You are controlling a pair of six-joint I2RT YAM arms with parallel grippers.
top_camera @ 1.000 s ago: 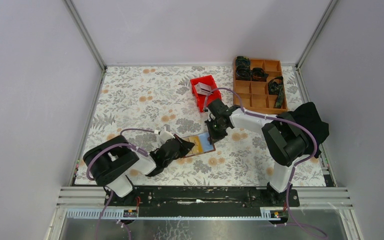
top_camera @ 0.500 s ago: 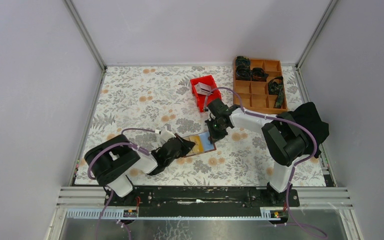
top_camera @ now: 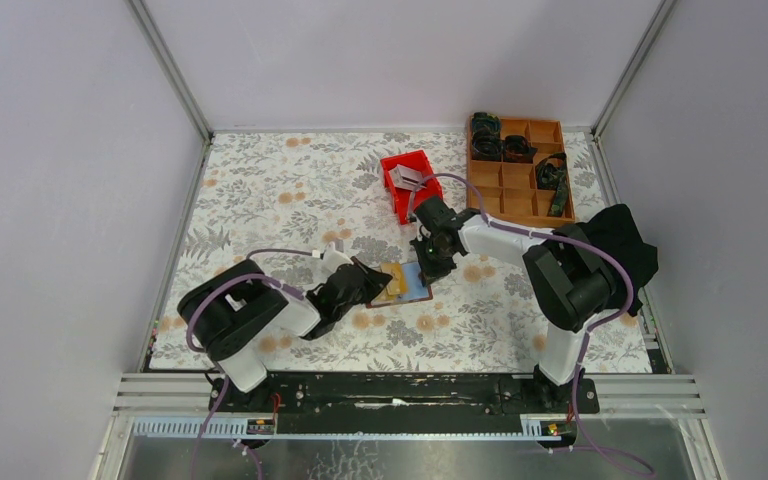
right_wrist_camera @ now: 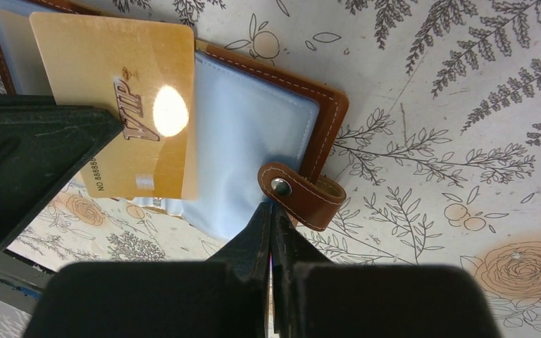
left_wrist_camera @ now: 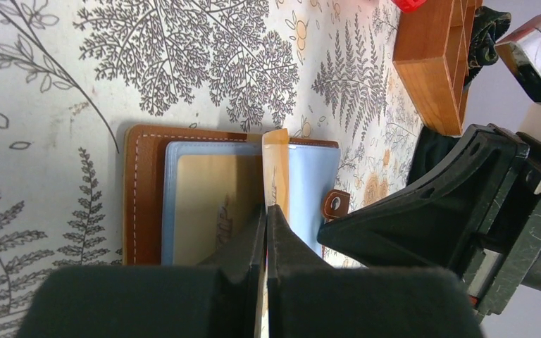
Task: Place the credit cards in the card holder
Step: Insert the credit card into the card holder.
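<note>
The card holder (top_camera: 412, 287) lies open on the table, brown leather with clear bluish pockets (right_wrist_camera: 253, 134) and a snap tab (right_wrist_camera: 303, 193). My left gripper (left_wrist_camera: 265, 210) is shut on a gold credit card (left_wrist_camera: 276, 169), held on edge over the holder's middle. The right wrist view shows that card's "VIP" face (right_wrist_camera: 123, 91). A tan face (left_wrist_camera: 204, 204) shows in the holder's left pocket. My right gripper (right_wrist_camera: 271, 209) is shut on the pocket leaf's edge beside the tab. Grey cards (top_camera: 406, 178) lie in a red bin.
The red bin (top_camera: 417, 195) stands just behind the right gripper. An orange-brown compartment tray (top_camera: 515, 190) with dark items sits at the back right. A black cloth (top_camera: 628, 245) lies near the right edge. The two grippers (top_camera: 375, 283) (top_camera: 427, 268) are close together over the holder.
My left arm has moved slightly forward, and the gold card now stands tilted over the open holder. The right gripper has hardly moved.
</note>
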